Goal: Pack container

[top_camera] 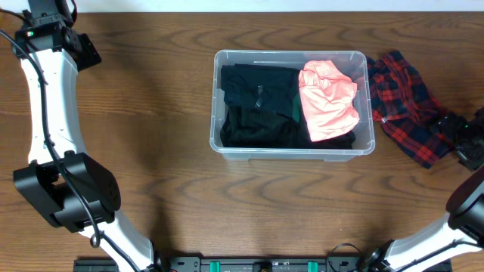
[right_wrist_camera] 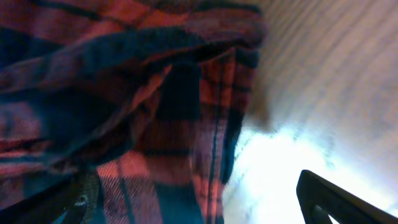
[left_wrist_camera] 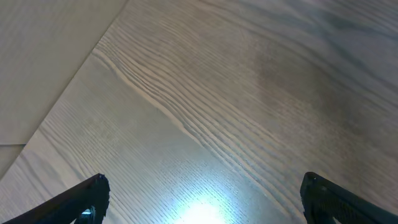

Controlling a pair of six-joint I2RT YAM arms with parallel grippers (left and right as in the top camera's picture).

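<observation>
Container [top_camera: 292,154], overhead only; right tool [right_wrist_camera: 199,198] wide above plaid cloth [right_wrist_camera: 124,81], left tool [left_wrist_camera: 205,196] wide above table [left_wrist_camera: 249,93]

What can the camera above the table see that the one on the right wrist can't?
Only the overhead view shows the clear container, the black clothes and pink garment inside it, and the left arm. Only the right wrist view shows the right hand close up, spread open. Both show the red plaid cloth lying on the wooden table.

No writing, label, number or brand can be read in any view, nor on the container [top_camera: 291,153].
</observation>
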